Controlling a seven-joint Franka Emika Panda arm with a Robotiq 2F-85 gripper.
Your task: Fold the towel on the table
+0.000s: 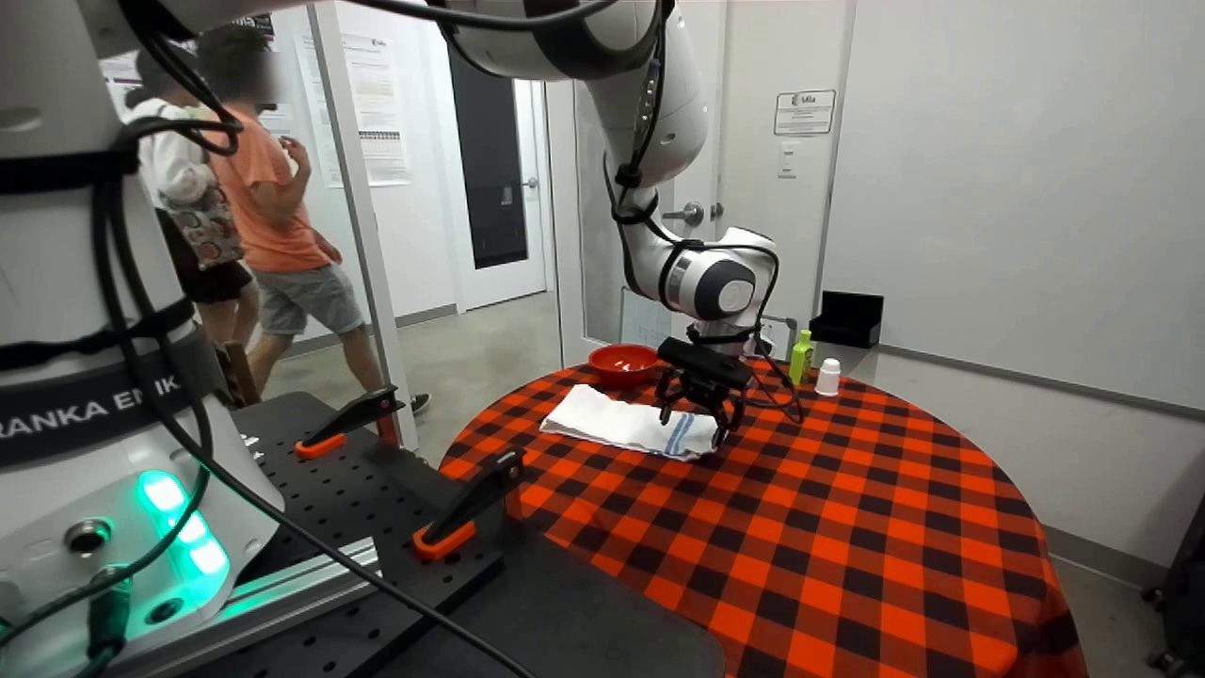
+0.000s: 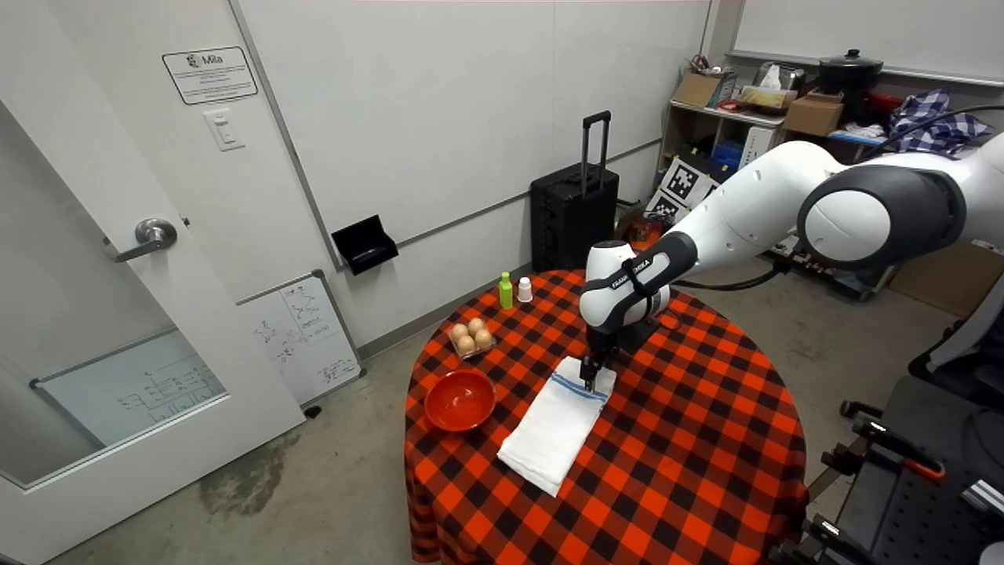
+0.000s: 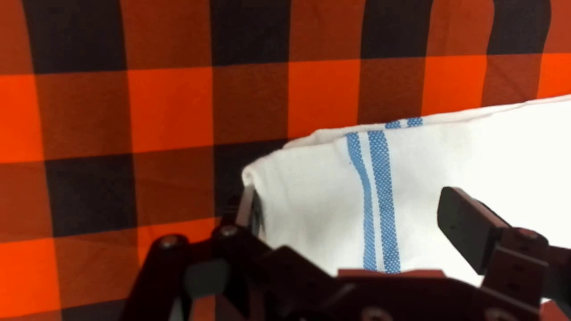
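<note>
The white towel (image 2: 549,433) lies folded in a long strip on the table (image 2: 690,479), which wears a red-and-black checked cloth. Blue stripes cross the towel near one short end, and its layers show along the long edge in the wrist view. Over that striped end is my gripper (image 3: 350,198), jaws wide apart. One of its fingers (image 3: 245,207) is at the towel's short edge; whether the tip is under the cloth I cannot tell. The opposite finger (image 3: 468,227) stands over the white cloth past the stripes. In an exterior view the gripper (image 1: 693,429) is low at the towel.
Near the towel stand a red bowl (image 2: 460,402) and a clear pack of eggs (image 2: 472,337). A green bottle (image 2: 506,293) and a white bottle (image 2: 525,290) are by the far edge. Clamps (image 1: 471,504) sit on the dark bench beside the table. People walk behind the glass.
</note>
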